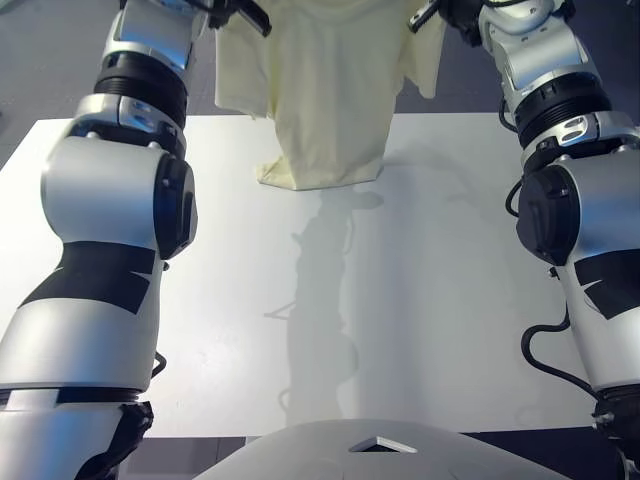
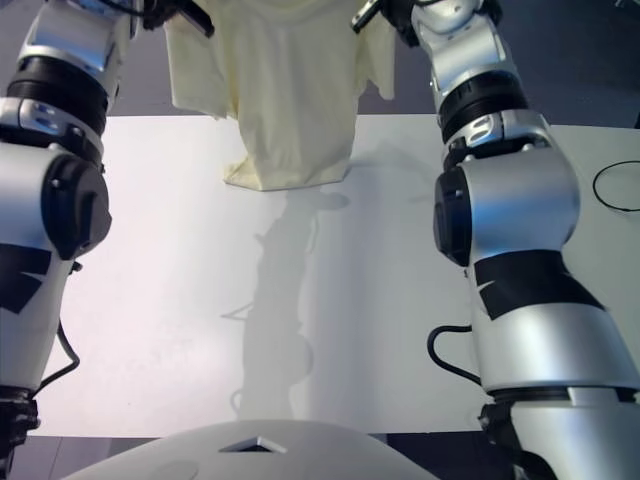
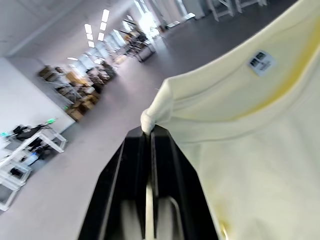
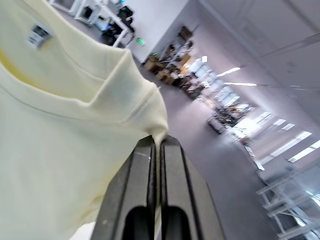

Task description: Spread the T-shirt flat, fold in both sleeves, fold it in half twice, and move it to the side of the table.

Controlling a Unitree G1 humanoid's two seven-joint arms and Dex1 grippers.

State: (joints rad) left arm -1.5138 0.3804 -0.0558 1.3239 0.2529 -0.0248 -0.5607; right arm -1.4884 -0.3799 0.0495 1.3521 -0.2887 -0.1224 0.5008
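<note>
T-shirt [image 1: 325, 90] hangs at the far edge of the table [image 1: 450, 300], hem bunched on it. Our left gripper [image 3: 150, 129] and right gripper [image 4: 158, 141] each pinch a shoulder. We should lower evenly, dragging it toward us.

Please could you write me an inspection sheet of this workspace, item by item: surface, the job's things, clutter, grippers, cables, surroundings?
Surface: white table, plain and matte.
Job's things: pale yellow T-shirt hangs by its shoulders; its lower hem rests bunched on the table's far part; not spread flat.
Clutter: nothing seen.
Grippers: left gripper shut on one shoulder of the T-shirt; right gripper shut on the other.
Cables: black cable loop at the table's right part.
Surroundings: grey floor; large hall with ceiling lights.
</note>
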